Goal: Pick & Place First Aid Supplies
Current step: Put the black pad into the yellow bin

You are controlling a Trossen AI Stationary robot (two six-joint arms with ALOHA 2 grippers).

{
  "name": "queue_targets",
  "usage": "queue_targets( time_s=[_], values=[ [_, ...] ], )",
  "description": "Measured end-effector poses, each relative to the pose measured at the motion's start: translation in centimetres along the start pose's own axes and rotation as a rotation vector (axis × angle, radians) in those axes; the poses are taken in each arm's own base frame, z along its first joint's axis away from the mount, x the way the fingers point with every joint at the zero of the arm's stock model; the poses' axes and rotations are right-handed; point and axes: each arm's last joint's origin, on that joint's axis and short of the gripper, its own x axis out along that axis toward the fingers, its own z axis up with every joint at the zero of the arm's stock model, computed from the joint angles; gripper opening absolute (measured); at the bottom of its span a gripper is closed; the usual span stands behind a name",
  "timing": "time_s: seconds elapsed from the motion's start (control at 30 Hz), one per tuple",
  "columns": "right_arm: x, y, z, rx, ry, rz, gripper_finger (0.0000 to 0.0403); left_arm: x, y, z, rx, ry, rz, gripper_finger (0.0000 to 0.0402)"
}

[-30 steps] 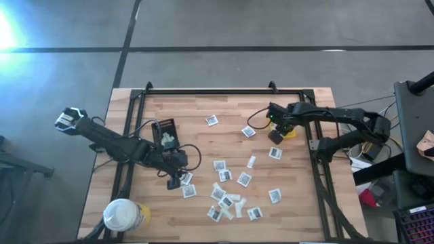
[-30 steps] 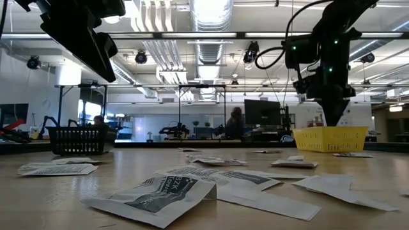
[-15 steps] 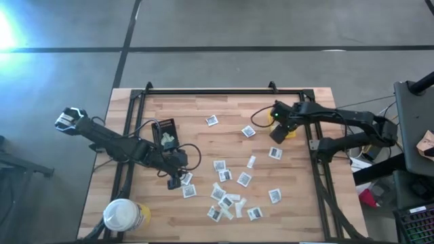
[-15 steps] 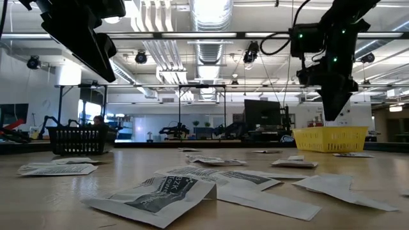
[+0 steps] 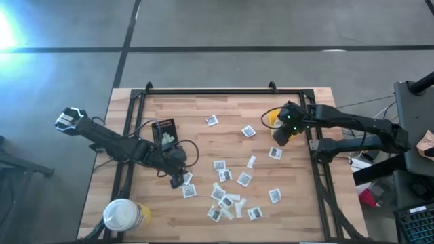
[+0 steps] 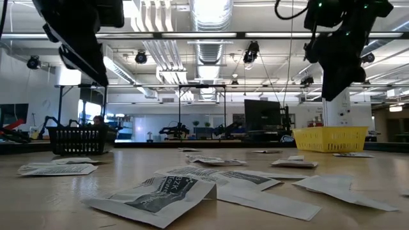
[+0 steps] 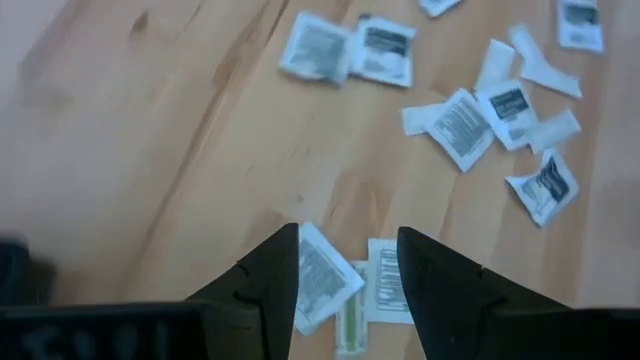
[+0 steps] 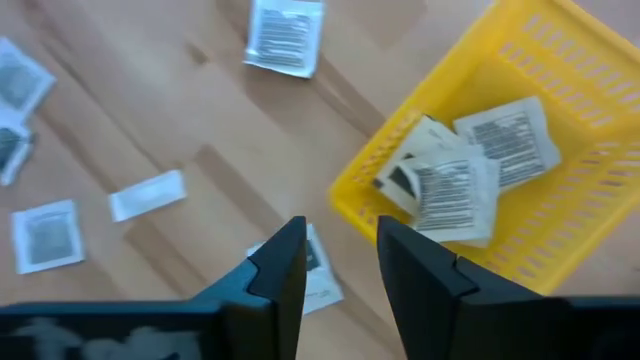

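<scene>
The wooden bench (image 5: 203,112) carries scattered packets (image 5: 224,175), a yellow bin (image 5: 272,120) near its right edge, a black tray (image 5: 165,131), and a white-lidded tub (image 5: 123,215).

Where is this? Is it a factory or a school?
It looks like a robot lab or workshop. Behind the wooden table is a big open hall with bare pipes and ducts on the ceiling, long strip lights and workbenches with a computer screen.

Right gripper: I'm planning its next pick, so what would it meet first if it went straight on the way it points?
Probably the white packet lying just outside the yellow bin, seen between the open fingers of the right gripper.
</scene>
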Motion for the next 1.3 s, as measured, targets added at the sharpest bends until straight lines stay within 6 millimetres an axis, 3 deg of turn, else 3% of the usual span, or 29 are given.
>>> queue_targets(
  time_s=[0.4,0.67,1.3],
  values=[
    [-0.9,2.8,-0.8,-0.102,-0.093,0.139,0.01,0.8,0.9,-1.6,-0.351,0.102,0.051,0.0163],
    [-0.8,3.6,-0.7,-0.132,-0.12,0.177,0.0086,1.6,1.5,-2.8,-0.469,0.191,0.044,0.0163],
    [-0.8,3.6,-0.7,-0.142,-0.122,0.174,0.0081,-0.7,-0.6,0.3,-0.501,0.172,-0.105,0.0161]
  ],
)
